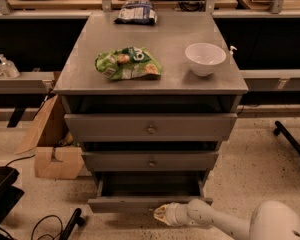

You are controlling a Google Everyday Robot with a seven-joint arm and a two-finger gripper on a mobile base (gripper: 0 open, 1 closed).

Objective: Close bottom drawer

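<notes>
1. Gripper (162, 215) sits low at the foot of the cabinet (155, 34), pointing left. Its arm (215, 223) comes in from the lower right.
2. The gripper is closed. It holds nothing I can see.
3. Its tip is right at the front panel of the bottom drawer (135, 204), just right of the panel's centre. I can't confirm contact.
4. The bottom drawer is the lowest in the cabinet and is pulled out toward me, with its tray exposed. The tray interior is dark and I can't make out any contents.
5. The middle drawer (150, 161) and top drawer (150, 127) are above it, each with a small centre knob. Their fronts sit further back than the bottom one, so I can't see inside them.
6. A white bowl (205, 58) stands upright on the right side of the cabinet top. Its inside shows only white.
7. A green snack bag (128, 64) lies flat at centre-left of the cabinet top, well apart from the bowl.
8. A blue-and-white packet (136, 12) lies at the back edge of the cabinet top.
9. A cardboard box (52, 154) sits on the floor against the cabinet's left side. I can't see into it.
10. Clear bottles (4, 66) stand on a shelf further left of the cabinet.
</notes>
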